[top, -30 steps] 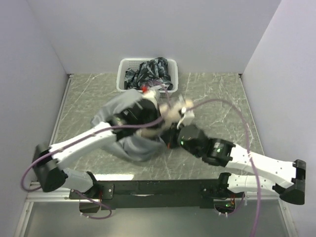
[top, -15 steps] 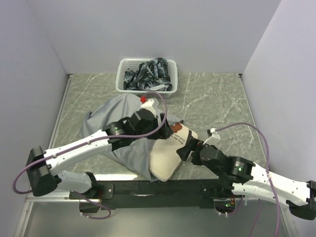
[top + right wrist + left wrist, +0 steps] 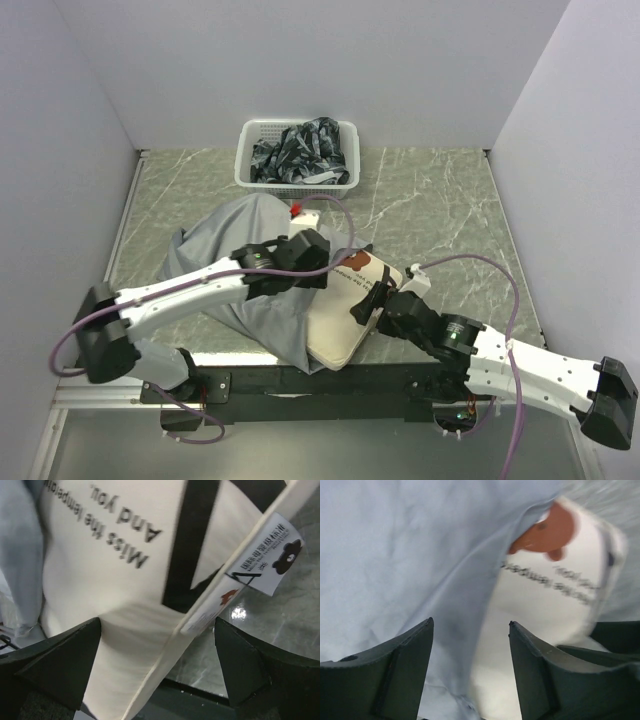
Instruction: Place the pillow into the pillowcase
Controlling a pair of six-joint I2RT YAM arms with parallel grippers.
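Observation:
The cream pillow (image 3: 345, 322) lies at the table's front edge, its bear-face end (image 3: 356, 264) pointing away from the arms. The grey pillowcase (image 3: 215, 240) is spread to its left and overlaps the pillow's left side. My left gripper (image 3: 322, 272) hovers open over that overlap. In the left wrist view its fingertips (image 3: 470, 622) straddle the pillowcase hem (image 3: 470, 610) and the pillow (image 3: 545, 605) without pinching either. My right gripper (image 3: 368, 300) stands wide open at the pillow's right edge. In the right wrist view the pillow (image 3: 100, 580) and its seam with the white labels (image 3: 270, 550) lie between its fingers (image 3: 60, 665).
A white basket (image 3: 246, 150) holding dark patterned cloth (image 3: 300, 150) stands at the back of the marbled table (image 3: 440, 200). White walls close in the left, right and back. The pillow's near end reaches the black rail (image 3: 300, 378) at the front.
A second ago both grippers were shut and raised with the pillow and pillowcase. Both have opened, the pillow has dropped to the table's front, and the arms have drawn nearer.

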